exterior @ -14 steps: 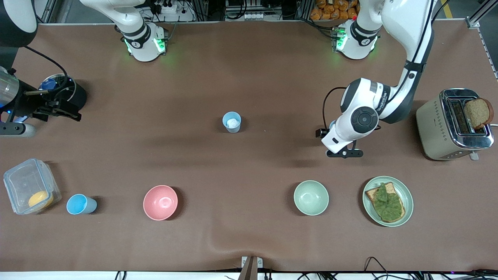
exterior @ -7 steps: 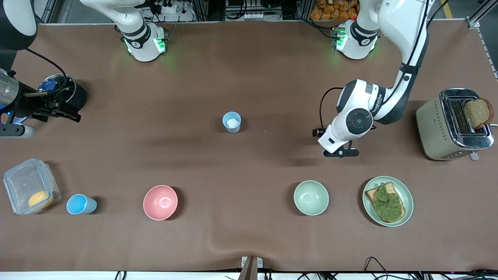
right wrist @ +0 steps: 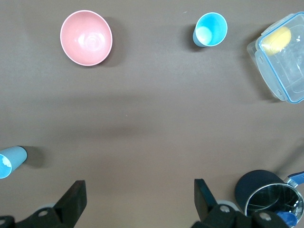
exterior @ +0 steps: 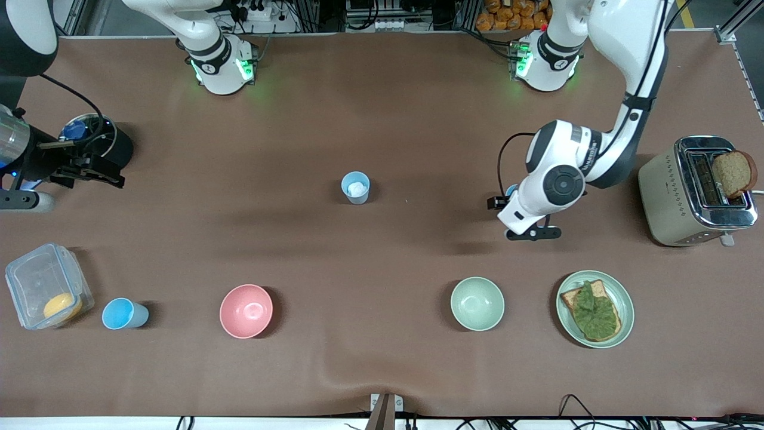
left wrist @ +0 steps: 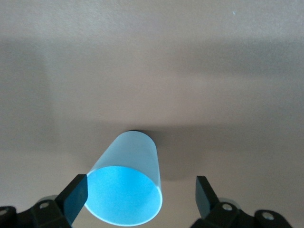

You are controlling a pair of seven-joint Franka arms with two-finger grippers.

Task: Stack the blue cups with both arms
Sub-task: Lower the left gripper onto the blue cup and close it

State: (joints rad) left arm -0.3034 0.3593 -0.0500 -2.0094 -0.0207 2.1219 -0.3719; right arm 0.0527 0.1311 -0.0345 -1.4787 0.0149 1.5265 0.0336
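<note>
While the left gripper [left wrist: 140, 186] hangs with fingers apart astride an upright blue cup [left wrist: 127, 159], pale cup [exterior: 356, 187] mid-table, sky-blue cup [exterior: 123, 314] beside clear box [exterior: 42, 286], right gripper [right wrist: 138, 187] spread, empty, near black pot [exterior: 113, 143]

Both arms, the left arm [exterior: 627, 71] and the right arm [exterior: 179, 18], are glossy white with black round joint caps, grey bands, thin black cables and green-lit bases; the fingers [left wrist: 205, 194] are matte black.
</note>
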